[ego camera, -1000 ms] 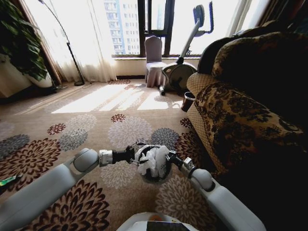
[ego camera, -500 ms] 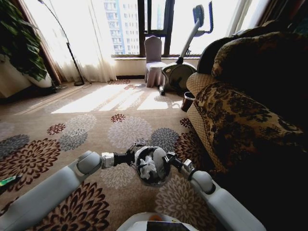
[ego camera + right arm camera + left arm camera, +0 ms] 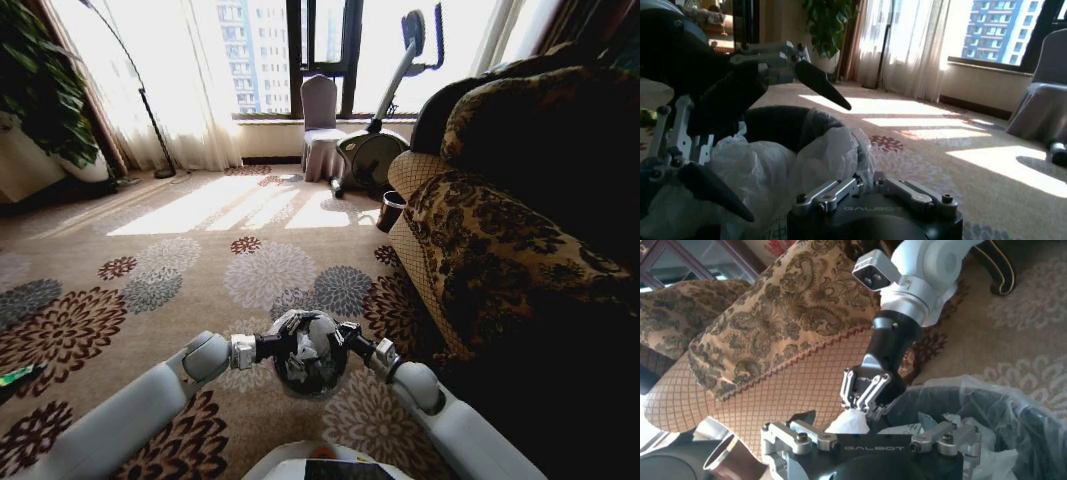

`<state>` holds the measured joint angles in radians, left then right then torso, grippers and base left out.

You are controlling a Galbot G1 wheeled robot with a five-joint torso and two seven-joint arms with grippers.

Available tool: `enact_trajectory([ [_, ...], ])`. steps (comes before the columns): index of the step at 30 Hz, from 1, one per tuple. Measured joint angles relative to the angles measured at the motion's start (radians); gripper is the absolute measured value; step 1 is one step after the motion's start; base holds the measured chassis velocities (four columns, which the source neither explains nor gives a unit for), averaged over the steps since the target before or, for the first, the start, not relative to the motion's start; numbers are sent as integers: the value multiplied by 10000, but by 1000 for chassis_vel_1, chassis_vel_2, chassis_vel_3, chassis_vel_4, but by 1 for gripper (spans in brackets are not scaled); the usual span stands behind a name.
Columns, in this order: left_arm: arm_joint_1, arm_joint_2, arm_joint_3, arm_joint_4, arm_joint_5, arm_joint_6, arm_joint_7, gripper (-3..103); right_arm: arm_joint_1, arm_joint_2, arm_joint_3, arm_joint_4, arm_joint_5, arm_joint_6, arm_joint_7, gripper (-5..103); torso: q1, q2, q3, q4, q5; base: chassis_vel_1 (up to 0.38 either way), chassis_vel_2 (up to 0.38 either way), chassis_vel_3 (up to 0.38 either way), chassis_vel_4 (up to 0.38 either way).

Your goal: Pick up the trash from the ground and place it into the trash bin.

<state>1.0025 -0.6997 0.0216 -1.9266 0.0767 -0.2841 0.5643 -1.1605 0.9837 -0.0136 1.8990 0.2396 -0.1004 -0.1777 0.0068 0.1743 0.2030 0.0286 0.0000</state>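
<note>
Fingers (image 3: 823,82) of left gripper (image 3: 767,137): two dark tips, spread wide apart and holding nothing, poised over the mouth of the trash bin (image 3: 1013,405); fingers (image 3: 852,390) of right gripper (image 3: 861,410): drawn together, pinched on a white fold at the bin's rim, judged to be the liner (image 3: 830,150) rather than loose litter.

Location, head view: bin at 6 o'clock, low centre, between the two grippers; left arm entering from 8 o'clock, right arm from 4 o'clock; sofa (image 3: 500,240) from 1 to 4 o'clock; carpet (image 3: 200,270) beneath.

Step in hand, judged: release of the white plastic bag (image 3: 933,419), which lies crumpled inside the bin; to do it well, leave the left fingers apart and lift them straight up, clear of the liner, so that nothing snags and drags back out; a firm right-hand pinch on the rim should stop the bin tipping or the liner slipping in.

Count: grippers, two; trash bin, one; liner, one; white plastic bag, one in the bin, though other crumpled pieces beside it cannot be told apart; green piece (image 3: 12,376), one, on the carpet at 8 o'clock, well apart from the bin.
</note>
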Motion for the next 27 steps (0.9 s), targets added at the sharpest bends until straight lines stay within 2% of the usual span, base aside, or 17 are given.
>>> enact_trajectory([
  [7,-290,82,-6,29,798,-269,245,100,-37,15,-69,99,-455,21,-37,4,0,0,0,2,0,0,0,0,0],
  [10,-349,433,-117,46,1211,-612,530,100,-75,-43,-71,106,-513,37,-54,4,0,0,0,5,0,0,0,0,0],
  [14,-410,485,-120,46,1279,-706,587,100,-96,-54,-61,122,-517,37,-58,4,0,0,0,4,1,0,0,0,0],
  [20,-469,373,-252,-3,1485,-1178,546,100,-231,-97,95,80,-480,45,-63,4,0,0,0,2,-2,0,0,0,0],
  [22,-389,529,-447,-178,818,-1150,356,100,-282,-162,164,76,-363,45,-64,4,0,0,1,1,0,0,0,0,0],
  [23,-389,529,-447,-178,818,-1150,356,100,-282,-162,164,76,-363,45,-64,4,0,0,1,1,0,0,0,0,0],
  [25,-264,889,-425,-501,-844,-588,152,100,-295,-202,262,35,-225,46,-52,4,0,0,0,3,0,0,0,0,0],
  [27,-177,1136,-242,-746,-1920,-43,79,94,-271,-206,305,-44,-183,46,7,4,0,0,0,4,5,0,0,0,0],
])
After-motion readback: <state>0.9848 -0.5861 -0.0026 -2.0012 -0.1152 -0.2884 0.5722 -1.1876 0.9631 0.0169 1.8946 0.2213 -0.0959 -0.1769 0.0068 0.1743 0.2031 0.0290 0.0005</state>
